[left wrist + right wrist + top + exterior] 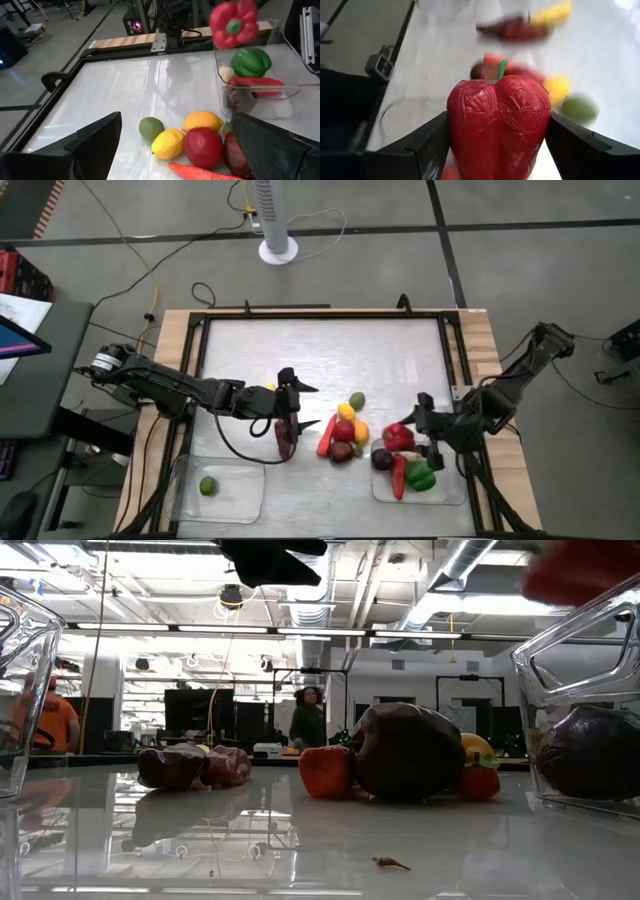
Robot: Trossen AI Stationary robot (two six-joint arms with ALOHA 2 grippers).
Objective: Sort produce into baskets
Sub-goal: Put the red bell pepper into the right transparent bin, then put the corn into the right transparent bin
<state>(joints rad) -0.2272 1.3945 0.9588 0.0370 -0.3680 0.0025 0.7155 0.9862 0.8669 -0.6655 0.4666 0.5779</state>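
Observation:
My right gripper [405,435] is shut on a red pepper [497,125], in the air by the left rim of the right basket [455,495]. That basket holds a green pepper [421,477], a red chili [398,477] and a dark purple piece [382,459]. My left gripper [310,405] is open and empty above the table, left of a produce pile: lime [357,401], lemon [346,411], orange piece [361,431], apple [343,430], carrot [326,436]. A dark red piece [285,438] lies on the table just near of it. The left basket [240,500] holds a lime [207,486]. My right gripper pinches the red pepper by its two opposite sides [457,125] between its two fingers. The fingers come from the table's right side. The pepper is lifted clear, its green stem [501,70] pointing away from the wrist, toward the table's left.
A dark purple piece [342,452] lies at the pile's near end. Black frame rails [320,313] run along the table's far and side edges. The far half of the white tabletop [320,350] is bare. People [308,720] stand in the room beyond the table.

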